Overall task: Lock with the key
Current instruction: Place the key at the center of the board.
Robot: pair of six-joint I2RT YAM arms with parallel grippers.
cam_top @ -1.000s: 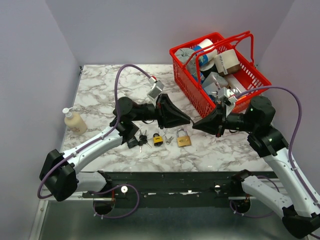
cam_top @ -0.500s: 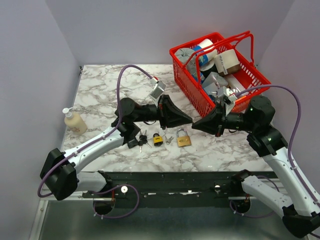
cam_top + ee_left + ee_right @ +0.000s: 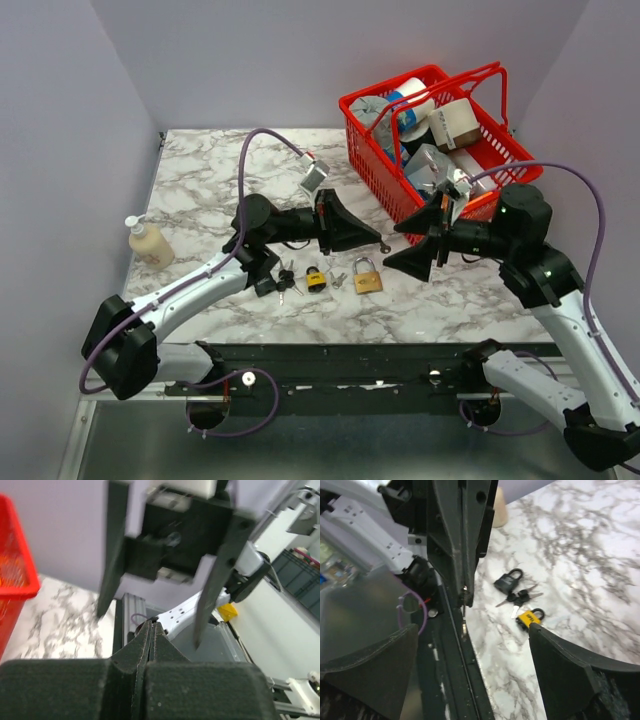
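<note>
My left gripper (image 3: 376, 243) is shut, and a small silver key (image 3: 384, 247) sticks out of its tips above the table. In the right wrist view that key (image 3: 464, 611) hangs from the left gripper's closed fingers (image 3: 457, 540). My right gripper (image 3: 405, 247) faces it with its jaws wide open, one on each side of the key and touching nothing. Below lie a brass padlock (image 3: 367, 279), a yellow padlock (image 3: 316, 278), a black padlock (image 3: 266, 285) and a bunch of keys (image 3: 286, 277). The left wrist view shows its own pads (image 3: 151, 630) pressed together.
A red basket (image 3: 385, 190) full of boxes and packets stands at the back right, close behind the right gripper. A soap bottle (image 3: 150, 243) stands at the table's left edge. The black frame rail (image 3: 350, 355) runs along the near edge.
The left gripper has closed on the key. The right gripper, shut at the key a second ago, has opened wide.
</note>
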